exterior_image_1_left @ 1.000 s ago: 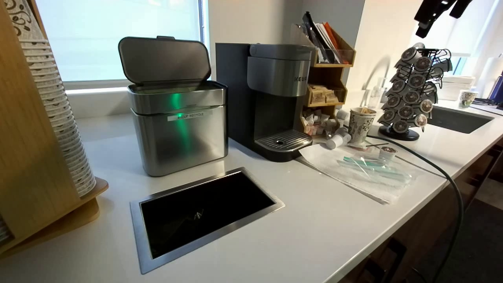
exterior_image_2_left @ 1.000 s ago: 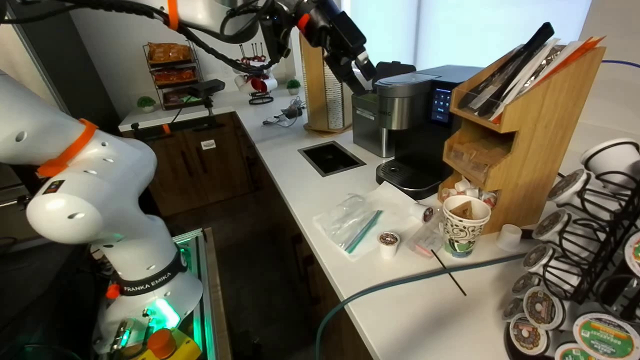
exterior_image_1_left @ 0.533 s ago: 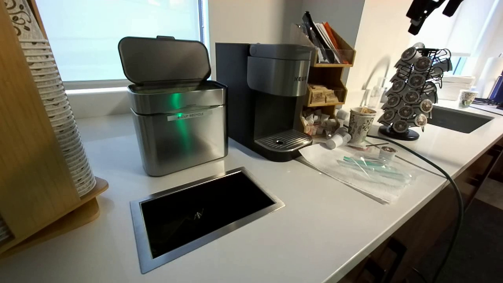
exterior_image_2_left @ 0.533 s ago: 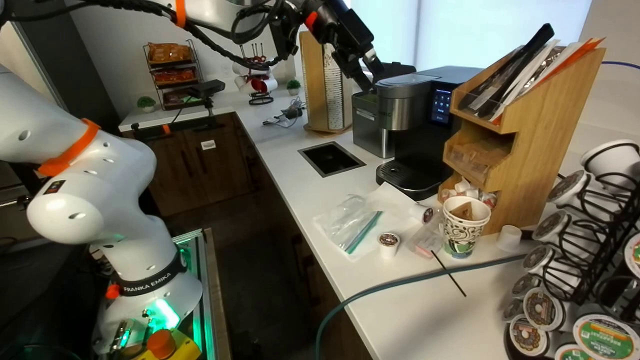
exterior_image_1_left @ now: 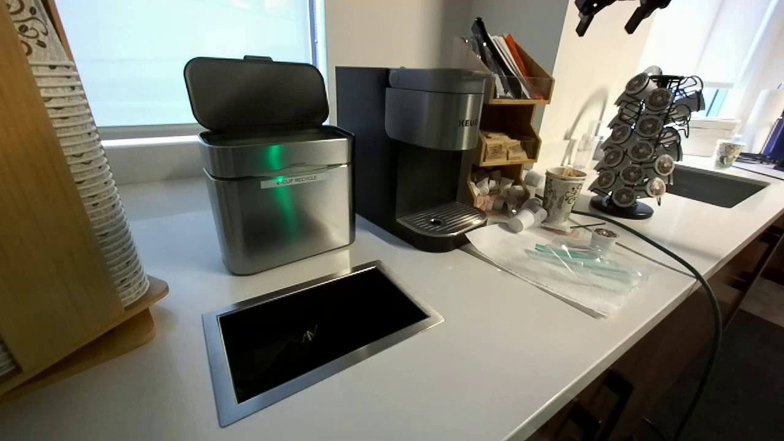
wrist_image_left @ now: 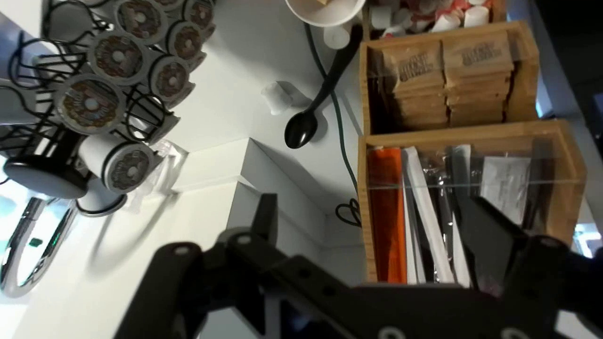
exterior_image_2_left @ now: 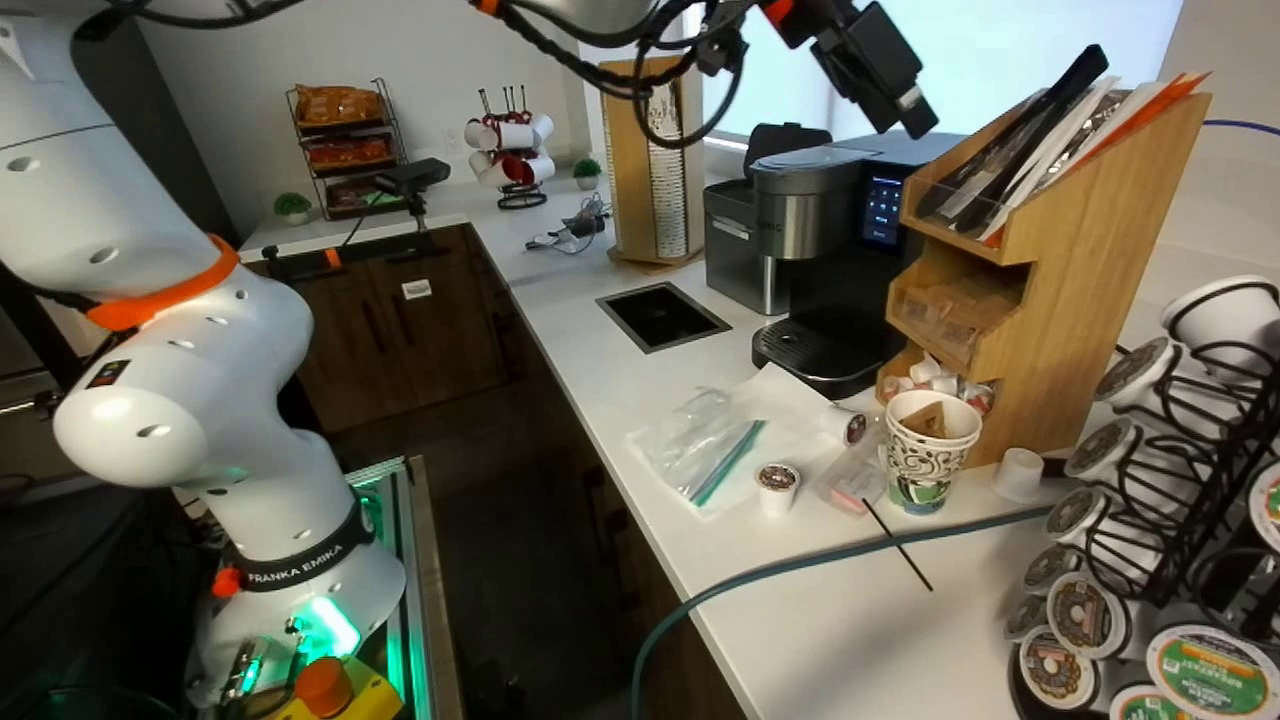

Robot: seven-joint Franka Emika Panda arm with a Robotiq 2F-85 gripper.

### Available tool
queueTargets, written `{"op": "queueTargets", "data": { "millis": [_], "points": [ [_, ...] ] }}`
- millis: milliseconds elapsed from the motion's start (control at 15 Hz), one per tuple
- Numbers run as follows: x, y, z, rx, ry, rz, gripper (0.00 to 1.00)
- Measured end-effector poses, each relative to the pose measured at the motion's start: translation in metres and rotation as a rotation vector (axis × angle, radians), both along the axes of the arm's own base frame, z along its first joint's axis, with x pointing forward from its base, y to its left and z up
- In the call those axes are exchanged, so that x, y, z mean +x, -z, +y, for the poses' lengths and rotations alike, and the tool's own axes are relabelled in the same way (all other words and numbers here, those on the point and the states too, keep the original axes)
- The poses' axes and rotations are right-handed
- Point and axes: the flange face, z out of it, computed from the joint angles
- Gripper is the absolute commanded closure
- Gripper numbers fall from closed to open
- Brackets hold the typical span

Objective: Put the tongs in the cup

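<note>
A slim, long, dark thing that looks like the tongs (exterior_image_2_left: pixel 1045 130) leans in the top compartment of the wooden organizer (exterior_image_2_left: pixel 1130 260), among white and orange packets; its lower part is hidden. The cup (exterior_image_2_left: pixel 930 455), pale paper with a dark swirl pattern, stands upright on the counter beside the organizer, holding a brown packet. Only its rim side shows at the top of the wrist view. My gripper (exterior_image_1_left: pixel 606 27) hangs high, apart from both. In the wrist view the gripper (wrist_image_left: pixel 372 200) is open, nothing between its fingers, the organizer's packets beyond.
The coffee maker (exterior_image_2_left: pixel 830 260) stands next to the organizer, then a metal bin (exterior_image_1_left: pixel 282 196) with raised lid. A pod rack (exterior_image_1_left: pixel 646 141) is on the cup's far side. A black spoon (wrist_image_left: pixel 325 89), a cable (exterior_image_2_left: pixel 800 562) and a plastic bag (exterior_image_2_left: pixel 700 450) lie on the counter.
My open gripper has moved toward the organizer and turned, so that both fingers show side by side in an exterior view. The things on the counter have not moved.
</note>
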Motion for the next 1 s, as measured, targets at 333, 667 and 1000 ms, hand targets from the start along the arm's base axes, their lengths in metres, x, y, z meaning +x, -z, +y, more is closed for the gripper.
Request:
{"op": "queueTargets", "data": {
  "millis": [333, 667, 1000],
  "points": [
    [0.056, -0.002, -0.027, 0.090, -0.059, -0.013, 0.00],
    [0.053, -0.008, -0.025, 0.088, -0.060, -0.023, 0.00],
    [0.061, -0.007, -0.019, 0.093, -0.072, -0.028, 0.00]
  ]
}}
